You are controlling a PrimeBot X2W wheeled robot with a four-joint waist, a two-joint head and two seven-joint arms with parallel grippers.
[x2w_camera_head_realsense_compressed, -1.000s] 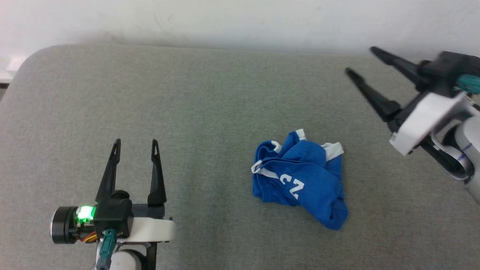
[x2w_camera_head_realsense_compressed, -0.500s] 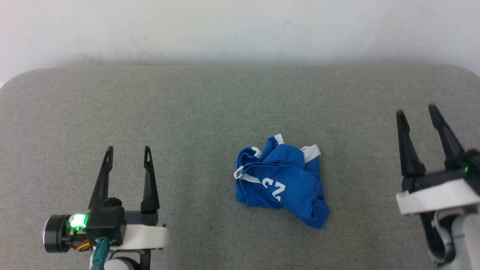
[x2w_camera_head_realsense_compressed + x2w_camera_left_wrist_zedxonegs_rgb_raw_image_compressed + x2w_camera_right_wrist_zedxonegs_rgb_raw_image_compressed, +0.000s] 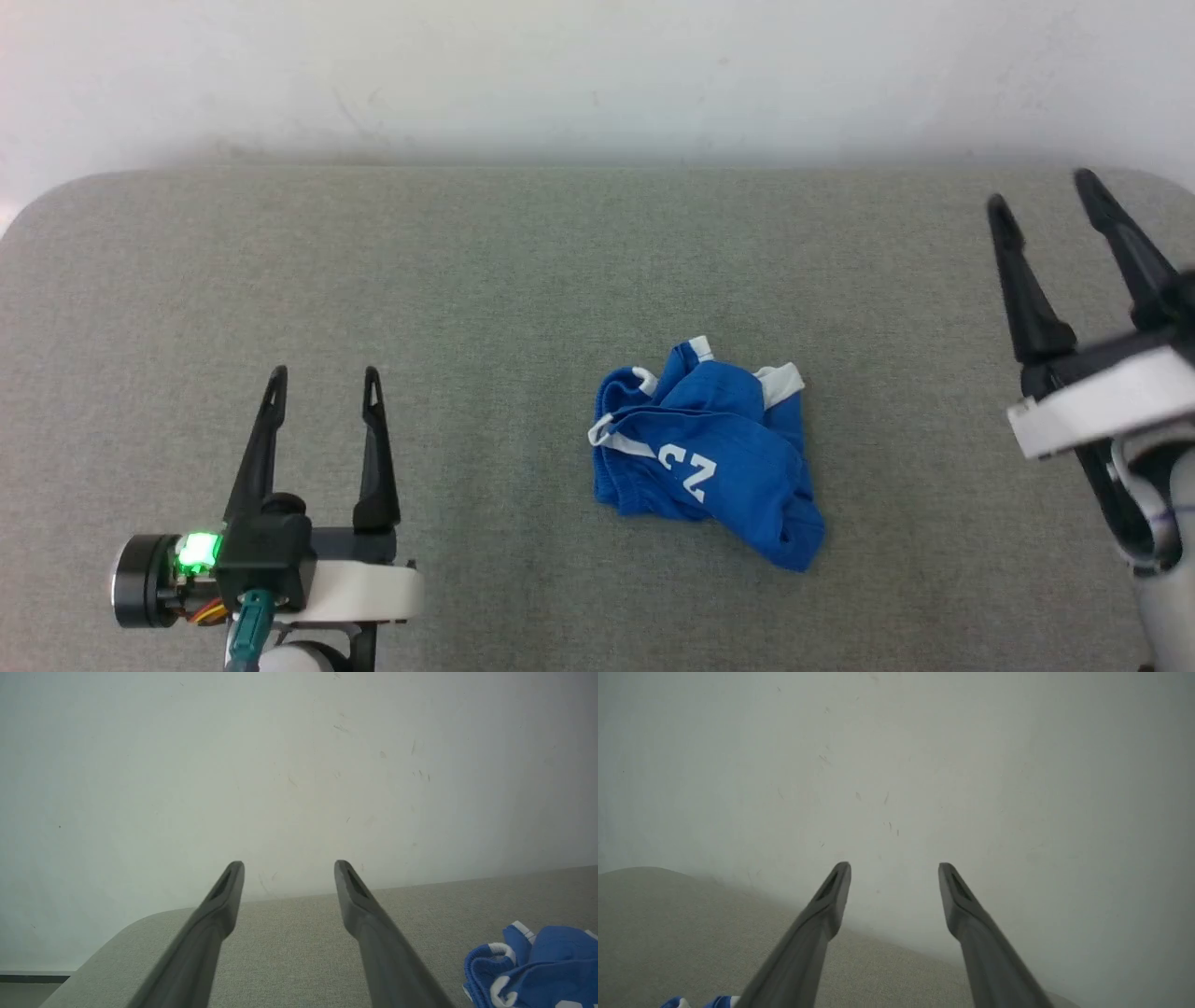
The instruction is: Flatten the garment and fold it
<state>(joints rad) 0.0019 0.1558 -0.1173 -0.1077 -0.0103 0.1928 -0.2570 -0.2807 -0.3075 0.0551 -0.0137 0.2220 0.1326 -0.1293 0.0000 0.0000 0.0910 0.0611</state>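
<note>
Grey fabric surface (image 3: 523, 280), rounded corners, butted against scuffed white wall (image 3: 597, 75). Crumpled blue shorts (image 3: 709, 457) just right of centre on it, white number print up. Left gripper (image 3: 324, 373) near left, right gripper (image 3: 1040, 188) far right: both spread wide, empty, well apart from shorts.

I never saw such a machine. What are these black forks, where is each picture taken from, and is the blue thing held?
It is a two-armed robot. The forks are its left gripper and right gripper, each with two fingers. The wide picture comes from a camera on its head; the other two come from wrist cameras looking along the fingers. The blue thing is a crumpled pair of shorts with white trim, lying on the grey surface between the grippers. Both are open and hold nothing.
</note>
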